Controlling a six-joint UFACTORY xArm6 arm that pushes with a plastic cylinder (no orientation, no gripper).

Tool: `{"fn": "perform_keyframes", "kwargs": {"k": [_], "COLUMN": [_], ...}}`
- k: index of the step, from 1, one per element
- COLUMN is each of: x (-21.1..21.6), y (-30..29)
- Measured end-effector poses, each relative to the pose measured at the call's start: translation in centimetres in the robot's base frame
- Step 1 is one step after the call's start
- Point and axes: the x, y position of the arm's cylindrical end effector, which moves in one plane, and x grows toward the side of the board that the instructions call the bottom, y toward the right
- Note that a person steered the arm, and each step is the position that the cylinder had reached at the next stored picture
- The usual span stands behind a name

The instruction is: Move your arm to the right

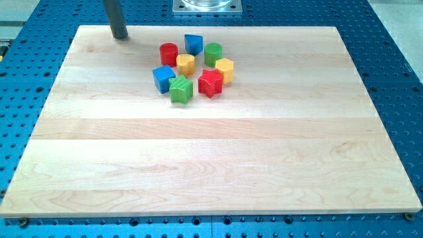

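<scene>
My tip (pixel 119 36) is the lower end of a dark rod at the view's top left, on the board's far edge, well left of the blocks. The blocks cluster at the view's top centre. A red cylinder (pixel 168 53) and a blue block (pixel 193 43) are at the top. A green cylinder (pixel 213 53) and a yellow block (pixel 186 64) sit below them. A second yellow block (pixel 225 69), a red star-like block (pixel 210 83), a blue cube (pixel 163 78) and a green star-like block (pixel 180 89) form the lower row.
The wooden board (pixel 211 158) lies on a blue perforated table (pixel 26 86). A metal base plate (pixel 207 6) sits at the view's top centre, just beyond the board's edge.
</scene>
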Motion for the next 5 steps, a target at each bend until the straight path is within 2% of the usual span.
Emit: {"fn": "perform_keyframes", "kwargs": {"k": [1,3,5], "x": [-0.3,-0.2,0.0], "y": [2.9,17.9,17.7]}}
